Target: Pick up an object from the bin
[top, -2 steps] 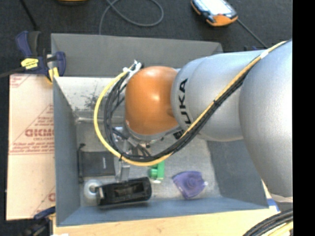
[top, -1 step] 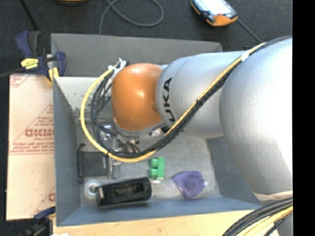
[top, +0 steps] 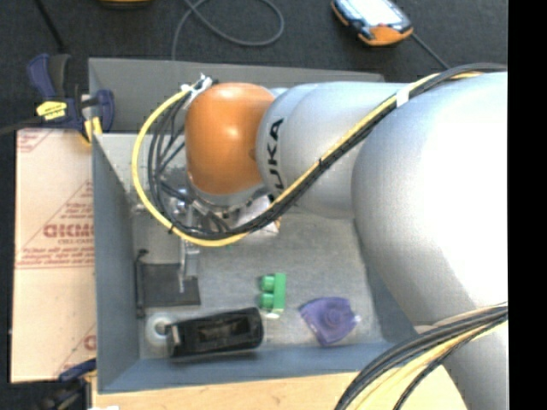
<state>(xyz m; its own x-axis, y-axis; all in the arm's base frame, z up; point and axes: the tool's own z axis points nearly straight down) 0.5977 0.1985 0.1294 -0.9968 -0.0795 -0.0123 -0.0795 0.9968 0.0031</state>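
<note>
one each: green block (top: pixel 272 294), purple wedge (top: pixel 330 320), black case (top: pixel 214 332), dark plate (top: pixel 164 285).

Grey metal bin (top: pixel 115 254) with a flat, speckled floor. On that floor, by the left wall, a flat dark grey square piece (top: pixel 162 284). Along the front wall, a long black box-shaped thing (top: pixel 214 333), with a small white ring (top: pixel 158 327) at its left end. Further right, a little green plastic block (top: pixel 273 293), then a see-through purple rounded triangle (top: pixel 329 320).

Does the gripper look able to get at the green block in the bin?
Probably yes: the green block lies alone, clear of the black case and purple piece, with the gripper close beside it.
</note>
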